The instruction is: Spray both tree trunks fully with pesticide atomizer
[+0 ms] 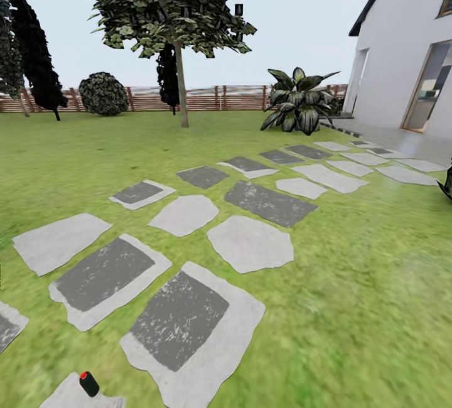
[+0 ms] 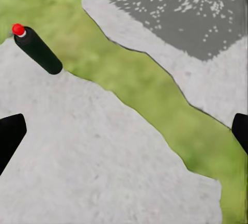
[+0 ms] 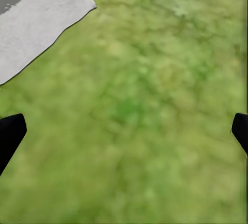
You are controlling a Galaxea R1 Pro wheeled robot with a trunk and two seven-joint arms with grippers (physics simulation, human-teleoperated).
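The pesticide atomizer (image 1: 88,383) is seen standing near-left on a paving stone (image 2: 93,151), and the left gripper (image 2: 124,131), jaws wide and empty, should be centred over it.

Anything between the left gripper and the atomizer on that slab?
Nothing visible. In the left wrist view the pesticide atomizer stands upright on the pale stone slab, bare stone between it and the open left gripper.

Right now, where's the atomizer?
Head view: pesticide atomizer stands at bottom left on a pale stepping stone. Left wrist view shows it by that stone's grass edge.
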